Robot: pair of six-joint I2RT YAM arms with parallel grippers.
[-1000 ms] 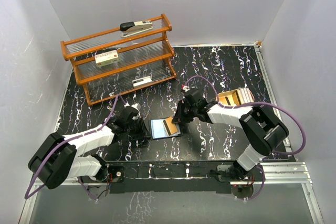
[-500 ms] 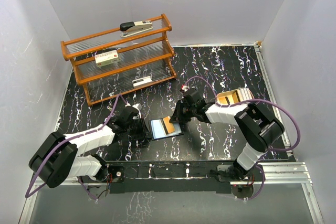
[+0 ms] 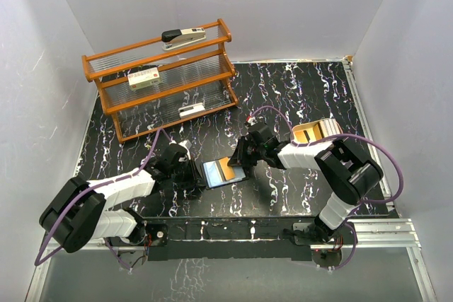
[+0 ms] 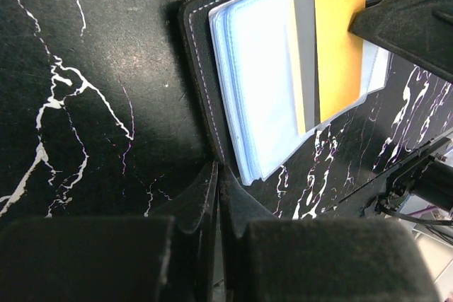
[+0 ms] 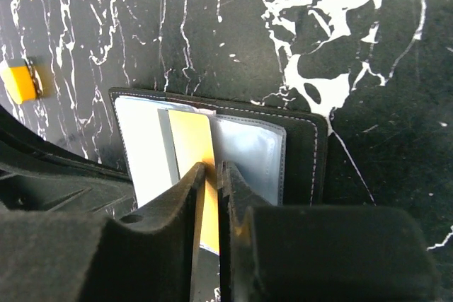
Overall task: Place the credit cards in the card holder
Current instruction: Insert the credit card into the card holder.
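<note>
The card holder point(image 3: 214, 173) lay open and flat on the black marbled table point(image 3: 297, 83), near its front edge and between the two arms, with its shiny bluish lining facing up. The orange card point(image 3: 228, 168) lay on the right half of the lining. Its left part sat under a clear pocket and its right part stuck out past the pocket's edge. A grey strip ran just beside the card on the pocket side; the wrist views did not show whether it was the dark card. The right gripper point(image 5: 211, 171) reached in from the right with its claw narrow, the jaws only a sliver apart and nothing clamped between them. Orange showed through the slit, and the tips were down on the exposed face of the card. The left gripper point(image 4: 216, 175) came in from the left with its claw fully closed. Its tips touched the stitched black edge of the holder, though the pictures did not show whether that edge was pinched between them. Well behind them, an orange wooden rack point(image 3: 141, 49) stood at the back left with a stapler point(image 3: 184, 35) on its top shelf, and a tan tray point(image 3: 304, 132) lay to the right.
</note>
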